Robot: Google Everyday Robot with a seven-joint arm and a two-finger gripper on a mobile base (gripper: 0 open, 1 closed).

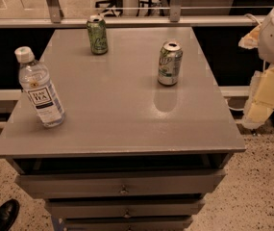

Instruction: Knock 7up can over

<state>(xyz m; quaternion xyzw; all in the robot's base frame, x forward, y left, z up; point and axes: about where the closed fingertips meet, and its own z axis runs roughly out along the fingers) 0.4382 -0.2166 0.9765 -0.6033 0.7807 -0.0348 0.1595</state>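
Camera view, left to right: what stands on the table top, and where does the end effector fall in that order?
Water bottle → green can → 7up can, all upright on the table → end effector, off the table past its right edge.

The 7up can (169, 63) stands upright on the right half of the grey tabletop (117, 109). An all-green can (97, 34) stands upright near the far edge, well apart from it. A clear water bottle (39, 88) with a white cap stands near the left edge. The gripper (265, 97) is at the right side, beyond the tabletop edge, apart from all three. Under the tabletop are drawers (122, 184). A black shoe (1, 215) is in the lower left corner.
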